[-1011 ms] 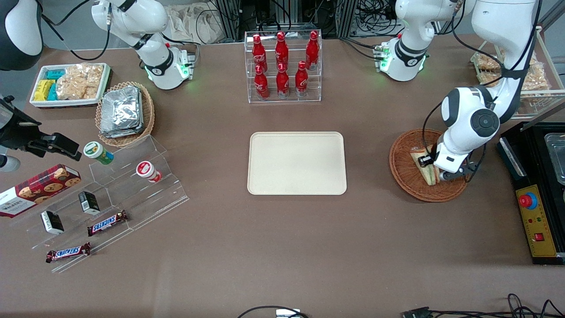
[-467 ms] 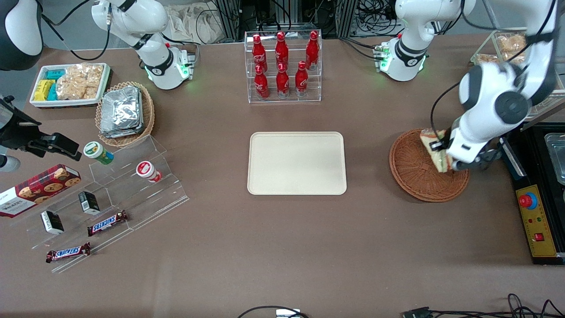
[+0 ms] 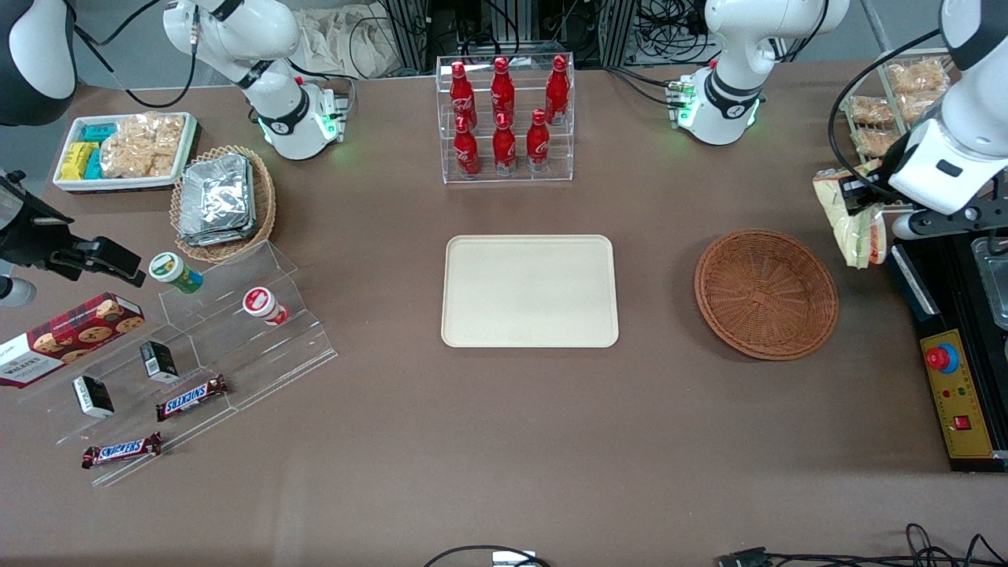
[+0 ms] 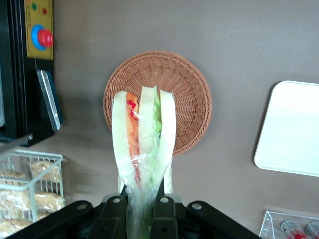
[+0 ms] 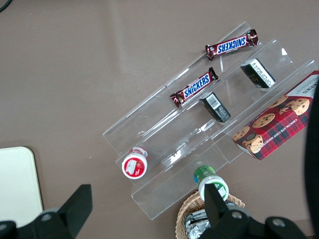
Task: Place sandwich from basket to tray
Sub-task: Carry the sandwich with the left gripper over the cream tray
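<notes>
The sandwich (image 3: 850,216) hung high in the air, wrapped in clear plastic, past the basket's edge toward the working arm's end of the worktop. The hand (image 4: 142,209) was pinched shut on the bread end, so the wedge stuck out from the fingers (image 4: 115,215) with its orange and green filling showing. It was held up high, most likely so it would not bump anything on the way across. The round brown basket (image 3: 765,293) sat below with nothing in it. The cream tray (image 3: 529,290) lay flat and bare in the middle of the worktop, well apart from the sandwich. The carry across probably came next.
</notes>
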Controlling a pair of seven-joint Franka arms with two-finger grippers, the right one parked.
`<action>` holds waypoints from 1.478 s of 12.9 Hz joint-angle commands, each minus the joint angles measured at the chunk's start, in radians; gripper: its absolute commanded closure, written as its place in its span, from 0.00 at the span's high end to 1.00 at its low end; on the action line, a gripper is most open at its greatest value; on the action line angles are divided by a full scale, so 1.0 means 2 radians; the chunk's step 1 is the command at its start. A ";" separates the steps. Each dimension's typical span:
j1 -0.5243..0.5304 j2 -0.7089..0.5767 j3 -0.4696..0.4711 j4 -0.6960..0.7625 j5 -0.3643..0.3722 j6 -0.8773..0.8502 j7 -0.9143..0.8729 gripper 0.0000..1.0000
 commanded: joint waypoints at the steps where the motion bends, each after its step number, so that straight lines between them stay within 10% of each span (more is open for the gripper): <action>1: -0.002 0.029 -0.023 0.044 -0.012 -0.020 0.015 0.00; 9: -0.004 0.170 -0.291 0.166 -0.006 -0.018 -0.297 0.00; 19: -0.005 0.252 -0.294 -0.076 0.072 0.284 -0.321 0.00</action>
